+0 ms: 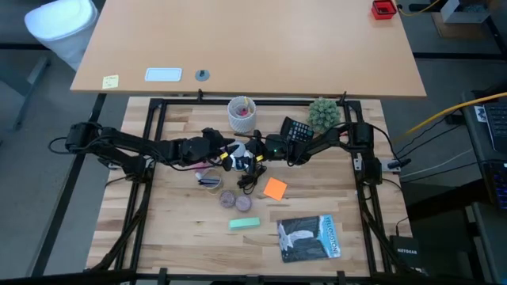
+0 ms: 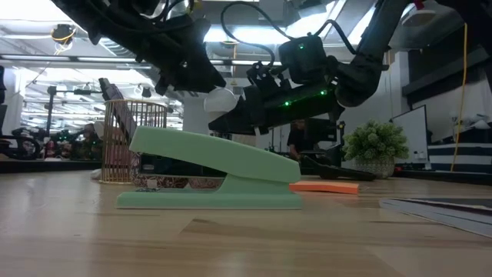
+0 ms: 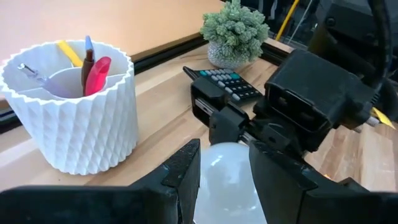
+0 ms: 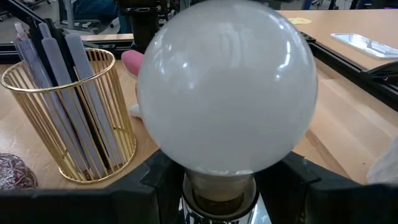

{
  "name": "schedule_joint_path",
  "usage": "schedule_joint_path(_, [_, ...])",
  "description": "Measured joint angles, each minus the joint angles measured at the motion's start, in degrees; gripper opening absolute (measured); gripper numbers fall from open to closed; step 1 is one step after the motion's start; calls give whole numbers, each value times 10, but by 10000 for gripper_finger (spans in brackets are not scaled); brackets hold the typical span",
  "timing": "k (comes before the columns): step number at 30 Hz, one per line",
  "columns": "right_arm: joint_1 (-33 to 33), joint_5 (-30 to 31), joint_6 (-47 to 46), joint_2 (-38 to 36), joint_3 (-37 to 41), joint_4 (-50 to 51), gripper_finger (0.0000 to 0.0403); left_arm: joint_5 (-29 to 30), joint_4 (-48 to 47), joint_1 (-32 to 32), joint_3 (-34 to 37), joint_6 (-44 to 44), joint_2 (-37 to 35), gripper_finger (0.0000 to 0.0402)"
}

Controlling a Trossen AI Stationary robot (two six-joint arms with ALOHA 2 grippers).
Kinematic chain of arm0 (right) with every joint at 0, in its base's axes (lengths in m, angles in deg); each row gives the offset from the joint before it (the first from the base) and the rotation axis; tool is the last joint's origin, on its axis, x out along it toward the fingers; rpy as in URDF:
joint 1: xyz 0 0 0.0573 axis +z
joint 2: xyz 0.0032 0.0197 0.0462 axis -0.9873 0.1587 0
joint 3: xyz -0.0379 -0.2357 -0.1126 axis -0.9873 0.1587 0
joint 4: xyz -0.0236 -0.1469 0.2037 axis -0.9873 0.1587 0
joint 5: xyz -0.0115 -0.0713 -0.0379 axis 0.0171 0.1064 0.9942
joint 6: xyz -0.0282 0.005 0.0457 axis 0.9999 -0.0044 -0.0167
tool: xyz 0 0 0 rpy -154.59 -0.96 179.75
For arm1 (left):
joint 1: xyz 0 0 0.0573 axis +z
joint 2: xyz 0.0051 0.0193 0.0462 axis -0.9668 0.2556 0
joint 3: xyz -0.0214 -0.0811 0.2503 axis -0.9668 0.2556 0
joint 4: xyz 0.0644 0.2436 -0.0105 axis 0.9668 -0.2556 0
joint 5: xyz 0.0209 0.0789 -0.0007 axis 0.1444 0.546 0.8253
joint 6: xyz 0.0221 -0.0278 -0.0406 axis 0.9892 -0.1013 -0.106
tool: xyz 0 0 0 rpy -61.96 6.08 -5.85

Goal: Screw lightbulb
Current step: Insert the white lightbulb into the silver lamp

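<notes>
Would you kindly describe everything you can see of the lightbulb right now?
The lightbulb is a smooth, glossy white globe, frosted-looking, narrowing to a silvery screw base. It is held above the table's middle between the two arms. The left gripper has its dark jaws on either side of the globe, while the right gripper flanks the base, which seems seated in a dark socket there.

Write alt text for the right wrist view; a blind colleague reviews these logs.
A white lightbulb fills the view, its silvery base down between the right gripper's dark fingers. Behind it, a gold wire holder of grey sticks stands on the wooden table.
</notes>
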Motion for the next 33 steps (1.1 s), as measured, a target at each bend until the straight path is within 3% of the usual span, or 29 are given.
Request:
schedule_joint_path(16, [0,0,-2,1,1,3,177,3,37,-1,-4,16,54,129])
schedule_joint_path(33, [0,9,-1,1,0,5,177,1,34,-1,-2,24,51,129])
